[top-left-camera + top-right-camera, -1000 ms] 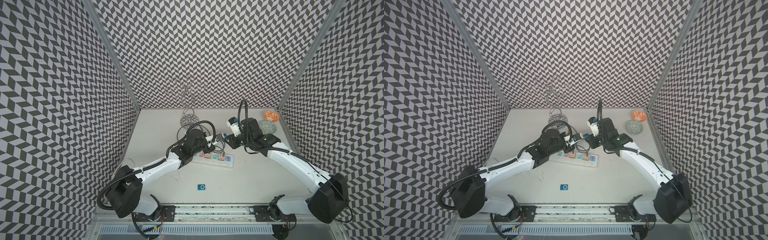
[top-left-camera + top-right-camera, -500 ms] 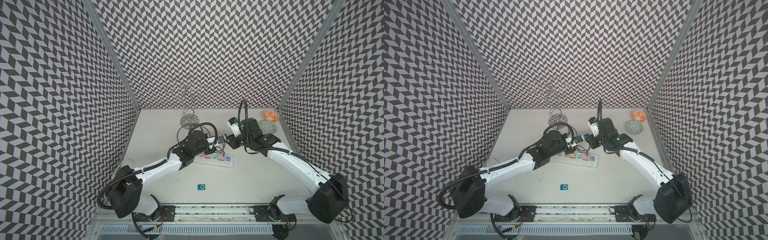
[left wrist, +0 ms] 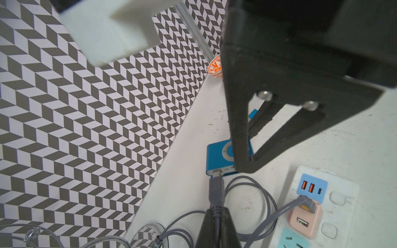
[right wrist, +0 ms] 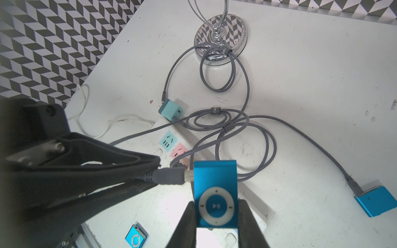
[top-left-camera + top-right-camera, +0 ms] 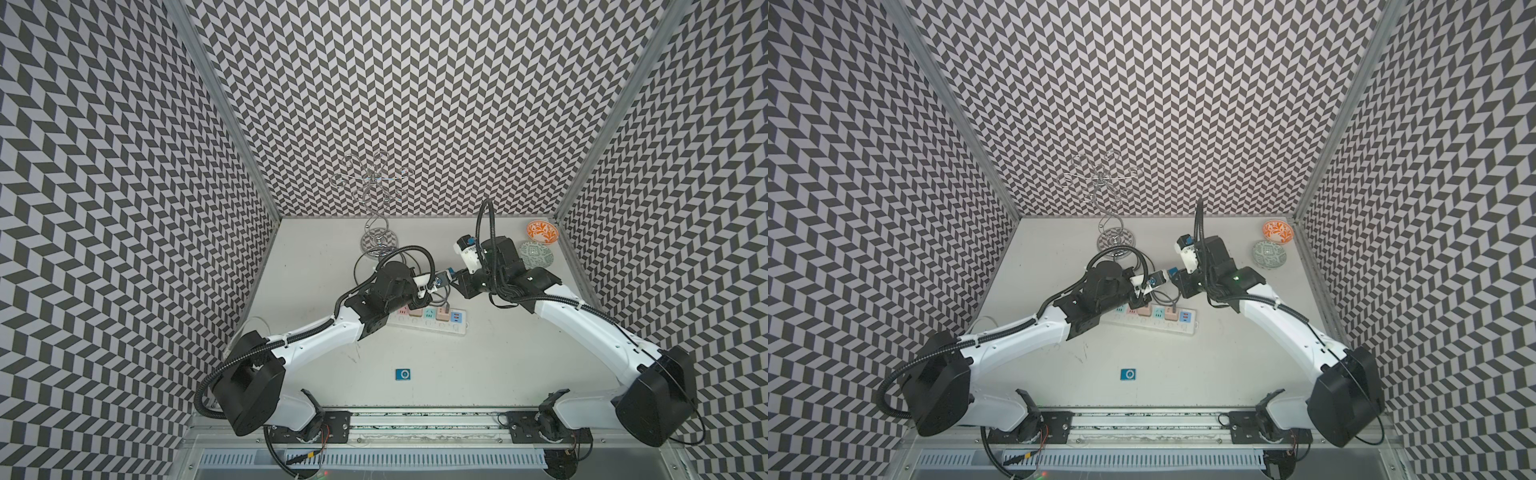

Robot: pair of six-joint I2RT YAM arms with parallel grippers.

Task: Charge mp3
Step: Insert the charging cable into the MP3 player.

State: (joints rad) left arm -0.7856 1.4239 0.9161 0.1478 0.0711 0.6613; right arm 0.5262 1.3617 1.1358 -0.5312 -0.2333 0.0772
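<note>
Since a second ago the left gripper [image 5: 432, 286] has crept a little toward the right gripper [image 5: 457, 283], which has not shifted; the two now meet tip to tip above the power strip [image 5: 455, 329], mid-table. The right gripper's fingers [image 4: 187, 225] are clamped on the sides of a blue clip mp3 player [image 4: 215, 182], held in the air. Its white control wheel shows a play/pause symbol in the centre, with smaller marks round the ring too tiny to read. The left gripper is pinched tight on a grey cable plug [image 4: 169, 175], whose metal tip touches the player's edge; how far it sits in the port cannot be told. In the left wrist view the right gripper's black frame hides half the wheel. A grey cable tie [image 4: 215, 110] carries letters that look like "neu". A second blue player [image 4: 376, 200] lies plugged into another grey cable, cut off by the picture edge. A third blue player [image 5: 404, 374] lies alone near the table's front. In both top views the join is too small to make out
</note>
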